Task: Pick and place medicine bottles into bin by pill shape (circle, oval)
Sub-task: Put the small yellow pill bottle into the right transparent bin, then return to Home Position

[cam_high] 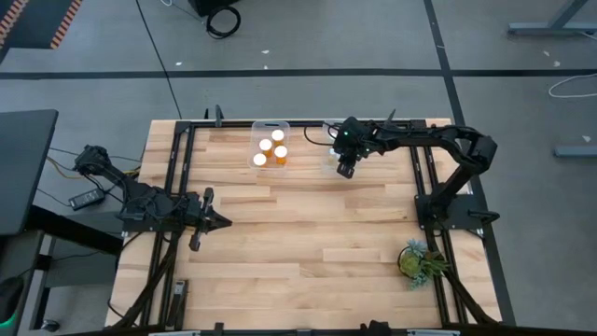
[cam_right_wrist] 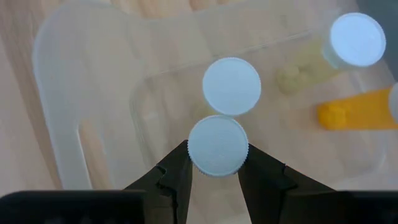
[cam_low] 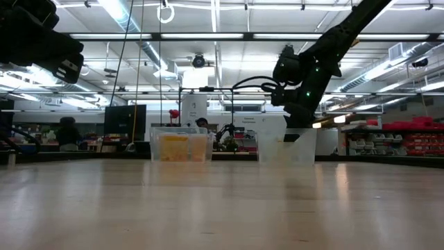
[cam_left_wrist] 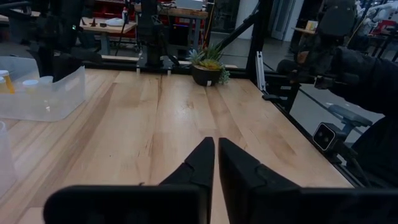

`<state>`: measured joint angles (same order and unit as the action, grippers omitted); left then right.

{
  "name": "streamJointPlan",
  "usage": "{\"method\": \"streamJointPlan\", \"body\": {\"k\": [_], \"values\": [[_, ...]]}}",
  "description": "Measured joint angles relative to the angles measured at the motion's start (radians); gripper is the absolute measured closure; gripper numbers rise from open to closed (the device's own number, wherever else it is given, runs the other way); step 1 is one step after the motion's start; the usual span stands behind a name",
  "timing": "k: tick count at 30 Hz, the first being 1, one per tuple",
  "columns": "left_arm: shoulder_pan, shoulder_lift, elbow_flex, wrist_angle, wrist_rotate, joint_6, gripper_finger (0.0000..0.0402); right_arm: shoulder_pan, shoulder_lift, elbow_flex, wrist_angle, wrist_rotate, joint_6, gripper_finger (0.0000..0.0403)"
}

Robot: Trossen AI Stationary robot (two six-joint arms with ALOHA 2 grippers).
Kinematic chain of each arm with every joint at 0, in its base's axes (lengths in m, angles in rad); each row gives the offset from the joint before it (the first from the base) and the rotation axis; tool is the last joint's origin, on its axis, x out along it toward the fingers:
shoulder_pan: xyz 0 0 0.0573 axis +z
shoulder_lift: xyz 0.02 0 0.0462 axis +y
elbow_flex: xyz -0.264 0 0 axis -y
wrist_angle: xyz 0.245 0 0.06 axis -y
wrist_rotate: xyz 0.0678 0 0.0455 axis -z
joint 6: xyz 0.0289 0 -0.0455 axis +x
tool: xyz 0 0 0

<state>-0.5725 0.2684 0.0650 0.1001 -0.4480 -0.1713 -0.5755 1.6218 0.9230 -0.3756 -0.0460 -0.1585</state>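
Observation:
My right gripper [cam_right_wrist: 216, 154] hangs over the clear right-hand bin [cam_right_wrist: 93, 93] at the table's far side, also seen in the high view [cam_high: 346, 170], shut on a medicine bottle's white cap [cam_right_wrist: 217, 140]. In that bin are another white-capped bottle [cam_right_wrist: 232, 86], a lying bottle [cam_right_wrist: 356, 39] and an orange one [cam_right_wrist: 357, 115]. The left-hand clear bin [cam_high: 269, 126] holds several bottles [cam_high: 265, 146]. My left gripper [cam_left_wrist: 216, 155] waits shut and level over the table's left side [cam_high: 213, 221]. My right gripper pinches the round white cap by its opposite sides [cam_right_wrist: 194, 155] between the two fingers. The fingers slant down from above. The cap faces up, and the bottle's body is hidden beneath it. Whether its base touches the bin I cannot tell.
A small potted plant [cam_high: 418, 261] stands at the near right corner. Black frame rails [cam_high: 422, 182] run along the table's edges. Bare wood [cam_high: 308, 233] fills the middle and near part of the table.

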Motion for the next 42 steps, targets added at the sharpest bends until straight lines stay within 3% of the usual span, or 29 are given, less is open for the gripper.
{"method": "streamJointPlan", "body": {"k": [15,31,42], "values": [[0.000,0.000,0.000,0.000,0.000,0.000,0.0363,0.002,0.001,-0.001,-0.015,0.000,0.009,0.0275],[0.000,0.000,0.000,0.000,0.000,0.000,0.0373,0.002,0.002,-0.003,-0.021,0.004,0.016,0.0215],[0.000,0.000,0.000,0.000,0.000,0.000,0.0373,0.002,-0.005,0.066,-0.137,0.042,0.025,0.0209]]}}
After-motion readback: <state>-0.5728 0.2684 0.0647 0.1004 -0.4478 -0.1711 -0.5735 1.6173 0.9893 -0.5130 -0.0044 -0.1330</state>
